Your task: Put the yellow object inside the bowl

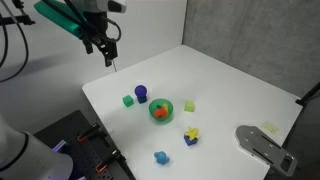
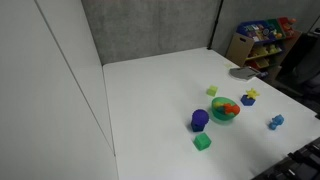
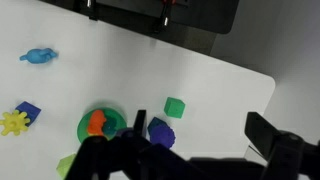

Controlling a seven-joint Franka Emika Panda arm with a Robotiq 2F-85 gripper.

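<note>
The yellow object point(image 1: 192, 131) is a small star-like piece that rests against a dark blue block point(image 1: 190, 141) near the table's front. It also shows in an exterior view point(image 2: 251, 94) and at the left edge of the wrist view point(image 3: 13, 123). The green bowl point(image 1: 161, 110) with an orange inside stands mid-table; it shows in an exterior view point(image 2: 225, 109) and in the wrist view point(image 3: 100, 125). My gripper point(image 1: 109, 58) hangs high above the far left corner of the table, well away from both. Its fingers point(image 3: 200, 127) are open and empty.
A green cube point(image 1: 128, 100), a purple-blue piece point(image 1: 141, 92) and a pale yellow-green cube point(image 1: 189, 104) stand around the bowl. A light blue piece point(image 1: 160, 157) lies near the front edge. A grey object point(image 1: 262, 144) lies at the right.
</note>
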